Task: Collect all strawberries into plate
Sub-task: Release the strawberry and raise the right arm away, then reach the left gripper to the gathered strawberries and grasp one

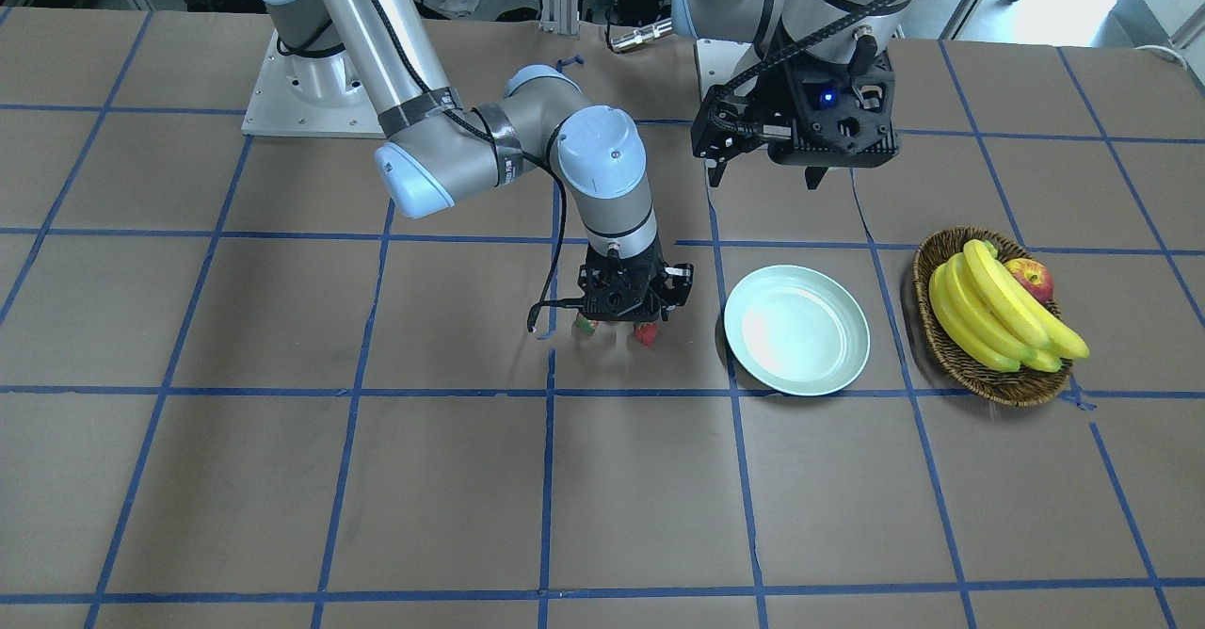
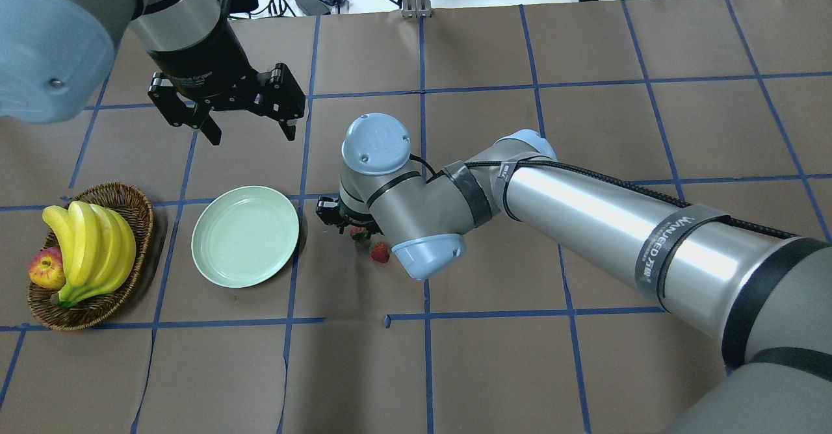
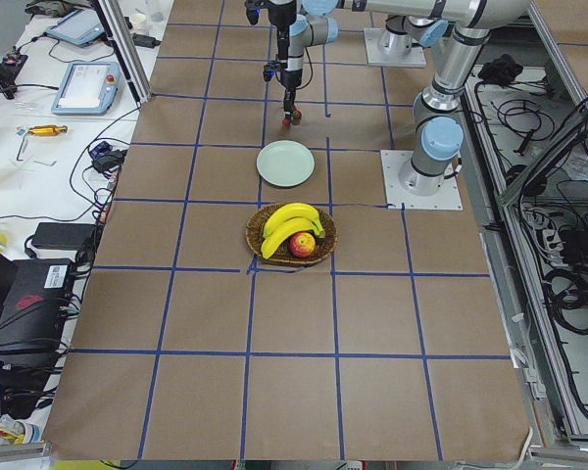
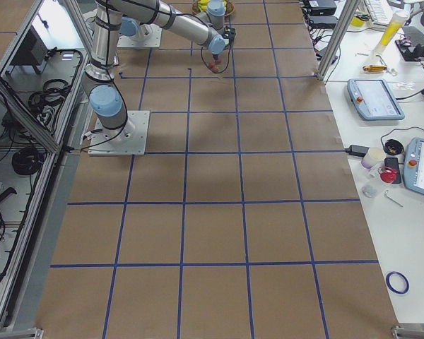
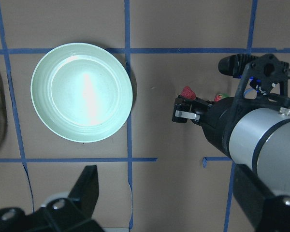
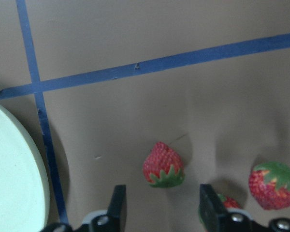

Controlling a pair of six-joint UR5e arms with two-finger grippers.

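Three small red strawberries lie on the brown table beside the plate. In the right wrist view one strawberry (image 6: 163, 166) lies between and just beyond my open right gripper's (image 6: 162, 195) fingers. A second (image 6: 273, 185) lies to its right, and a third (image 6: 229, 202) is half hidden behind a finger. The front view shows the right gripper (image 1: 617, 328) low over the table with a strawberry (image 1: 646, 333) beside it. The pale mint plate (image 1: 796, 330) is bare. My left gripper (image 2: 250, 134) hangs open and empty, high over the table near the plate (image 2: 246, 236).
A brown wicker basket (image 1: 951, 351) with bananas (image 1: 998, 314) and a red-yellow apple (image 1: 1031, 279) stands past the plate, away from the strawberries. Blue tape lines grid the table. The right arm's wrist (image 2: 429, 252) overhangs the strawberries in the overhead view.
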